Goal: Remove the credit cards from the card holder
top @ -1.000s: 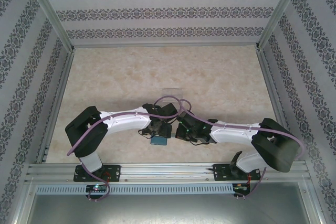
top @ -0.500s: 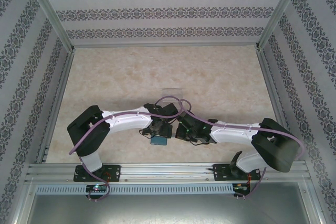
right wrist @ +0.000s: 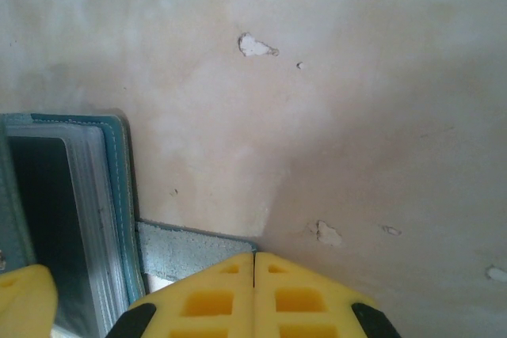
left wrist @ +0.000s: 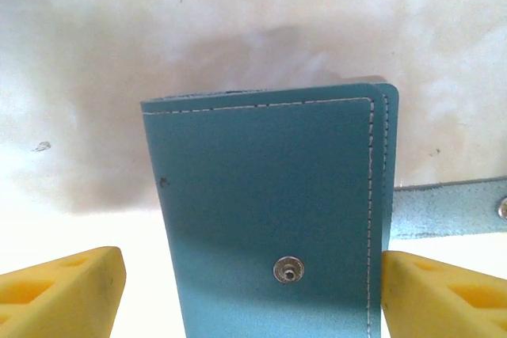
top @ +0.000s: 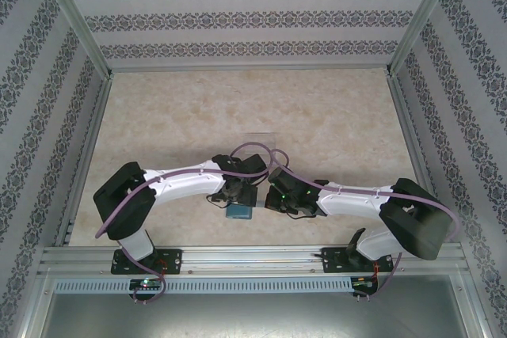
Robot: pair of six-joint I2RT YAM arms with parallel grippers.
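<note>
Spread wide, the left gripper (left wrist: 252,268) straddles the wallet (left wrist: 261,180) on the table (left wrist: 79,37), its long axis running straight away between the fingers (left wrist: 63,286), while the right gripper (right wrist: 253,265), pressed shut, pinches the loose strap just right of it.

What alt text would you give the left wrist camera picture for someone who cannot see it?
A teal-blue folding wallet with white stitching and a round metal snap stud sits between the yellow fingertips of the open left end effector. Behind it is a pale marbled tabletop; a teal strap sticks out at picture right.
</note>
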